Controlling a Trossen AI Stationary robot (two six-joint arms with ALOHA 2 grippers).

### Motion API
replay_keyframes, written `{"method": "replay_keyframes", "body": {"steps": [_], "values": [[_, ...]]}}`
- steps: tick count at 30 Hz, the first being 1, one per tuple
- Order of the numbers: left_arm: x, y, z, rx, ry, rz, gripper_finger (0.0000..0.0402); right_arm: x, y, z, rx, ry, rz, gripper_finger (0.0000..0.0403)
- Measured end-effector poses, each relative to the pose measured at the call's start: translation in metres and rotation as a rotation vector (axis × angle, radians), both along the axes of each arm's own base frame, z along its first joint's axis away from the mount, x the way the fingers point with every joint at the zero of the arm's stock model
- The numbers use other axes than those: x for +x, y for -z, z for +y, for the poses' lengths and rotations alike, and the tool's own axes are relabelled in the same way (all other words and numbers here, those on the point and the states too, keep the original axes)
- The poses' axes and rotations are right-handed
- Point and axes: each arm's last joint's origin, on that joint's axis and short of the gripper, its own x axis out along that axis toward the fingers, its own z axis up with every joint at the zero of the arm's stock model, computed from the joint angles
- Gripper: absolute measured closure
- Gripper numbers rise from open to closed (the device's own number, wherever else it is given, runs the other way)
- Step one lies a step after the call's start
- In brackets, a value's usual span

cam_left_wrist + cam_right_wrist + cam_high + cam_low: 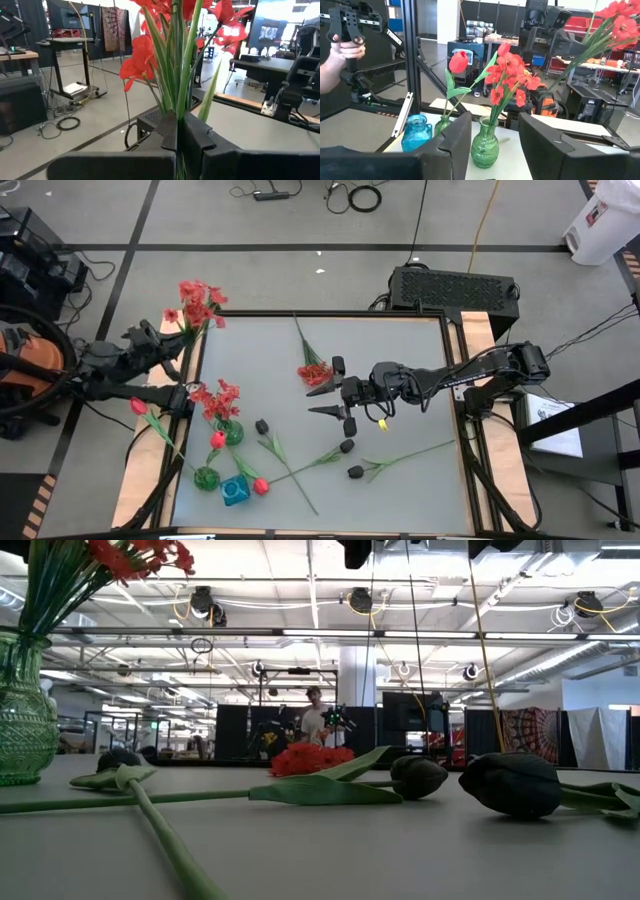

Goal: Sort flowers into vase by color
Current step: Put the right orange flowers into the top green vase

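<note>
My left gripper (pixel 181 345) is at the table's far left corner, shut on a bunch of frilly red flowers (pixel 198 303). My right gripper (pixel 322 400) hovers open over the table's middle, holding nothing. A red frilly flower (pixel 313 372) lies on the table just beyond it. A green vase (pixel 231 432) holds red frilly flowers (pixel 507 75), and a second green vase (pixel 207 477) holds two red tulips (pixel 139 406). A blue vase (pixel 235 492) stands beside them. A red tulip bud (pixel 261 486) and black buds (pixel 347 446) on green stems lie on the table. My left gripper pinches the green stems (pixel 178 107) of the red bunch between its two fingers (pixel 200 142), well below the blooms. The fingers lie level and across the stems. The bunch is lifted clear, and its blooms (pixel 142 52) stand out beyond the fingers toward the table's far edge.
The three vases crowd the near left part of the table (pixel 400 350). Loose stems and black buds (pixel 510 783) lie across the near middle. A person's hand (pixel 340 52) holds a dark device beyond the table's left side. A black box (pixel 455 285) sits past the far edge.
</note>
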Motion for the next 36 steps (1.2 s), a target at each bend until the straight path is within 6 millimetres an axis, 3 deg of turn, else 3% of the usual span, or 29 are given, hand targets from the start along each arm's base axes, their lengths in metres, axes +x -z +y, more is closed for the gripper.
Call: {"method": "replay_keyframes", "body": {"steps": [5,12,22,36], "values": [[0.0,-0.001,-0.001,-0.001,0.031,-0.015,0.0395,0.0,0.0,0.0,-0.001,0.0,-0.002,0.0248],[0.004,-0.013,-0.008,-0.027,0.323,-0.155,0.0395,0.0,-0.001,-0.001,-0.003,0.022,-0.007,0.0248],[0.036,0.015,-0.013,-0.122,0.328,-0.203,0.0395,0.0,-0.001,-0.001,0.001,0.03,-0.011,0.0248],[0.053,0.04,-0.012,-0.22,0.181,-0.232,0.0395,0.0,0.003,-0.001,0.022,0.026,0.03,0.0248]]}}
